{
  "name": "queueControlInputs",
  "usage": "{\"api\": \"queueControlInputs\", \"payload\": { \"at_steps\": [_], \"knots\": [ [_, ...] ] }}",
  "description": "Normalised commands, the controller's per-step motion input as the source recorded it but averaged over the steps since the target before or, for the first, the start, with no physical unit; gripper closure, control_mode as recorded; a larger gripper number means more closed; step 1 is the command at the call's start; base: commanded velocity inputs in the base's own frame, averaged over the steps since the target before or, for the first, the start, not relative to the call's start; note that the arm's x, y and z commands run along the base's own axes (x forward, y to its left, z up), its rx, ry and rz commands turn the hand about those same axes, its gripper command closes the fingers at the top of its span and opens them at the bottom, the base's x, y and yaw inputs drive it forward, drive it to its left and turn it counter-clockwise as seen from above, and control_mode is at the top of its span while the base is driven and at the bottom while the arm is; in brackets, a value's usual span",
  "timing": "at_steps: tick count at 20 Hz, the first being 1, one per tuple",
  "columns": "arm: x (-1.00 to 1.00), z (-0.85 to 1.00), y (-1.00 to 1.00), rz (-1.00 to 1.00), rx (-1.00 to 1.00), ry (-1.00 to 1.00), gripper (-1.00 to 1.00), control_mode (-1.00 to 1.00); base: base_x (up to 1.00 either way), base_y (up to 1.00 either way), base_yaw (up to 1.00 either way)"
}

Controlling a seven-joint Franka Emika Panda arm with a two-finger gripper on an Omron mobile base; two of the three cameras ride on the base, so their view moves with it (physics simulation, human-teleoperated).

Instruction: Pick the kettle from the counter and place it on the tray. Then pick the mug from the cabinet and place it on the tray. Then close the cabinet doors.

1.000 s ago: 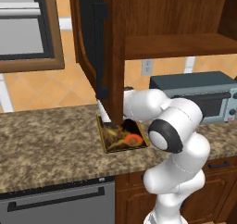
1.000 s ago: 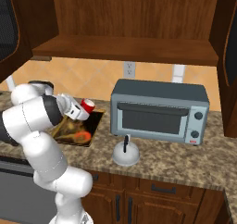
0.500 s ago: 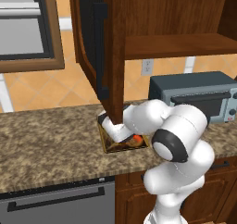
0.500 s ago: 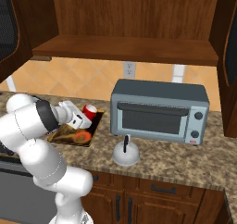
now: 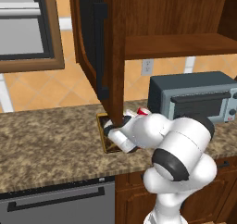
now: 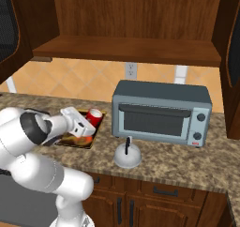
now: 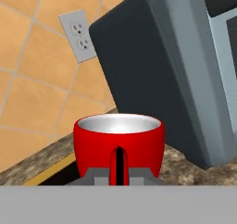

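One red mug reaches the tray's corner

Fingers (image 7: 119,172) pinch the mug's handle; the mug (image 6: 94,117) sits upright, whitish inside, at the gold-rimmed tray's (image 6: 95,139) right end, near the grey toaster oven (image 6: 161,111). An open cabinet door (image 5: 99,56) hangs just above the counter (image 5: 51,140).

- The scene is lit evenly and brightly, with no single light source to be made out.
- The inside of the cabinet (image 6: 126,15) is left darker at the upper edge of both base views.
- No shadow is seen under the toaster oven (image 6: 161,112).
- Pale sheen is seen inside the mug (image 7: 118,144).
- Edges are rendered softly; slight blur is noted.
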Motion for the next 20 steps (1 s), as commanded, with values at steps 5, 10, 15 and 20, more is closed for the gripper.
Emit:
{"api": "queueControlInputs", "payload": {
  "at_steps": [5,10,15,20],
  "knots": [
    [0.00,0.00,0.89,-0.32,-0.24,-0.25,1.00,-1.00,0.00,0.00,0.00],
    [0.03,0.00,0.97,-0.26,-0.21,-0.13,1.00,-1.00,0.00,0.00,0.00],
    [0.34,0.03,0.99,-0.24,-0.17,0.00,1.00,-1.00,0.00,0.00,0.00],
    [0.40,0.05,0.98,-0.26,-0.23,-0.05,1.00,-1.00,0.00,0.00,0.00]
  ]
}}
